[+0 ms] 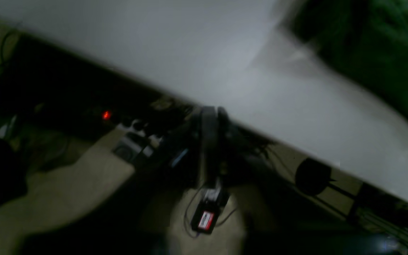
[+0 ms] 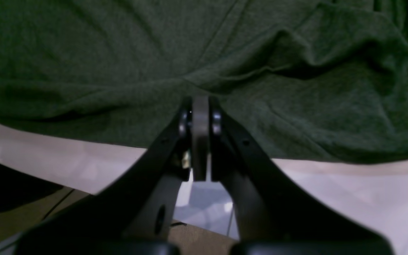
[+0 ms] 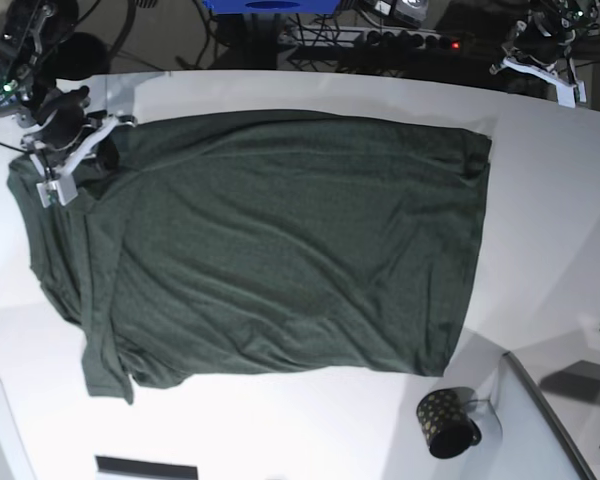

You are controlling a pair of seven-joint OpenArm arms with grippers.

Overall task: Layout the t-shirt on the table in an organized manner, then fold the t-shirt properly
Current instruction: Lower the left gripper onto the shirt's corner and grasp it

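Your left wrist view is dim and smeared with motion blur. Your right wrist view is sharper, though dark. The base view is bright, the table evenly lit with soft shadows.

one t-shirt, one table, one mug, two tools

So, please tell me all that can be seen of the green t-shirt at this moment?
The t-shirt is plain dark green, of soft knit-looking fabric, with no print. It lies spread out on the white table, nearly flat, with shallow wrinkles across the body. In the base view one sleeve hangs toward the near left corner and the cloth is bunched at the far left. There the right gripper is shut on a fold of it. The left gripper is off the shirt, beyond the table's far edge. A dotted mug stands near, apart.
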